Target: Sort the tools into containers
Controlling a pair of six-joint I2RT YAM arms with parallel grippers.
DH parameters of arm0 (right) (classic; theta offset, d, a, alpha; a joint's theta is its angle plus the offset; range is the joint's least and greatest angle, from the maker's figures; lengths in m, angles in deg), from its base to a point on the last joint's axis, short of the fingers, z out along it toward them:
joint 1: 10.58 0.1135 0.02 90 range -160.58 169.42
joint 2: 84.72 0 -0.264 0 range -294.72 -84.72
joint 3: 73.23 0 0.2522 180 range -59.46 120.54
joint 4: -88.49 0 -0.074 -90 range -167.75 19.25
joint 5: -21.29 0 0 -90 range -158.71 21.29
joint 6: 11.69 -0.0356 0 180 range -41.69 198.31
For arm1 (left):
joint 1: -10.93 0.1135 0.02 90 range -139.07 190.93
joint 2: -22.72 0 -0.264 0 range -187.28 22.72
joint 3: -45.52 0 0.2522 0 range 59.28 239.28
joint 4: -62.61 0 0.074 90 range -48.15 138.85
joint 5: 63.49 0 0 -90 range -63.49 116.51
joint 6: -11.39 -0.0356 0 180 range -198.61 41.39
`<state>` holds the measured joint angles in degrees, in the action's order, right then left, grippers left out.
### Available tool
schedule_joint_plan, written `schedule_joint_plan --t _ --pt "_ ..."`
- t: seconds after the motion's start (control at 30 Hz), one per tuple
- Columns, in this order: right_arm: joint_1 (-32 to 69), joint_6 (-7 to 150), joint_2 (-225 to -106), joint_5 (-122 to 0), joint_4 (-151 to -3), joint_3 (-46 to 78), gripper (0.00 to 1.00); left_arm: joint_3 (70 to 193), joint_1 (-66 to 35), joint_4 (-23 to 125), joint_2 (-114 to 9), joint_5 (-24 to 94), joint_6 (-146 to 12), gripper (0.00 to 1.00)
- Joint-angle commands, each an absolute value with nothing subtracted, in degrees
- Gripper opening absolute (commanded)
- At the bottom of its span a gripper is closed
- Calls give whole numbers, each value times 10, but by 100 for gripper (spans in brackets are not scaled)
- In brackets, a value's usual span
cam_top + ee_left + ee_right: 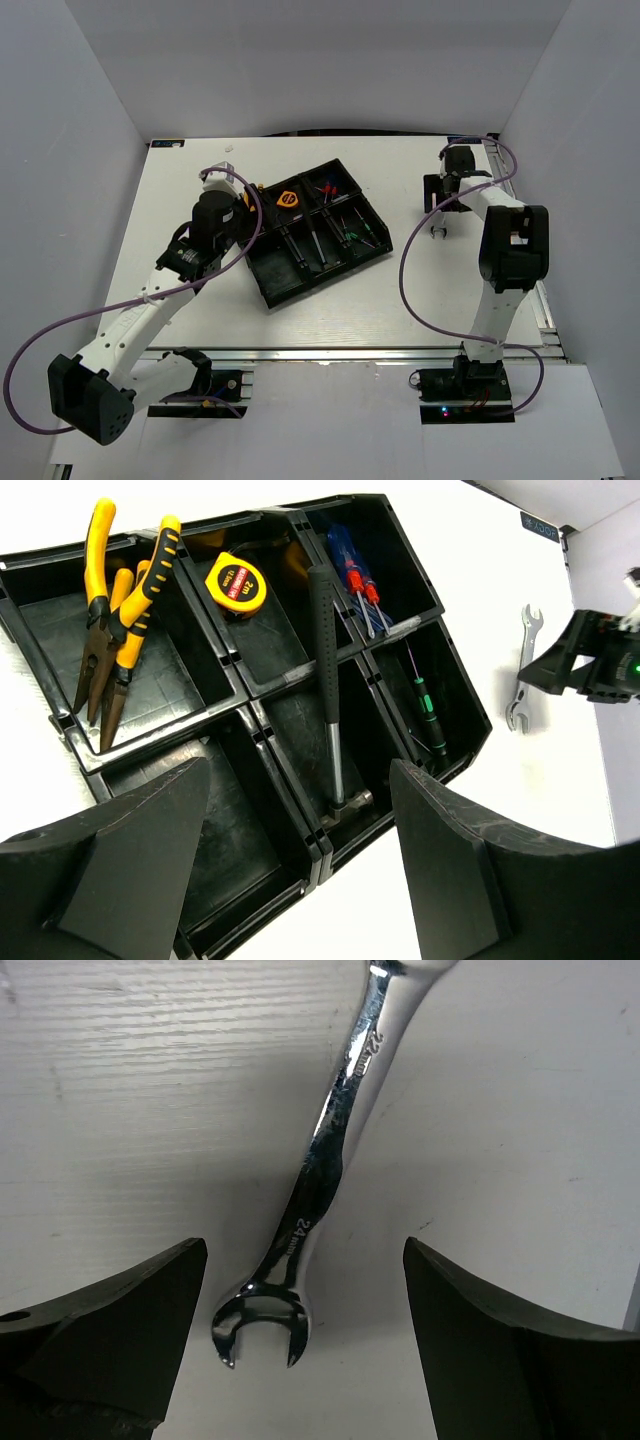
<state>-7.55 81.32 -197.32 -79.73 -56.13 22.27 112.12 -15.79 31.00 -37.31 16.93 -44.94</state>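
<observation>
Inside tray [232, 680]: pliers [115, 620], tape measure [238, 584], hammer [328, 680], screwdrivers [355, 580].

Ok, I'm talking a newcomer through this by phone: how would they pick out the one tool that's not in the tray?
Find the black tray in the middle of the white table, then look right of it, below the open right gripper. Lying flat there is a wrench: all bare silver, with no coloured handle, and the only tool outside the tray.
</observation>
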Motion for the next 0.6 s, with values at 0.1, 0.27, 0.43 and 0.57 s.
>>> schedule_joint_plan --t 0.1,0.27,0.43,0.57 --pt "-91 772 -2019 -825 -554 270 81 1131 -155 320 -370 182 -449 83" --pt "-95 770 -2054 -807 -560 292 71 1125 -155 318 -370 184 -442 83" --pt "-100 771 -2076 -783 -564 298 58 1129 -155 315 -370 187 -438 83" --pt "-122 760 -2077 -755 -565 282 46 1131 -155 314 -371 190 -435 83"
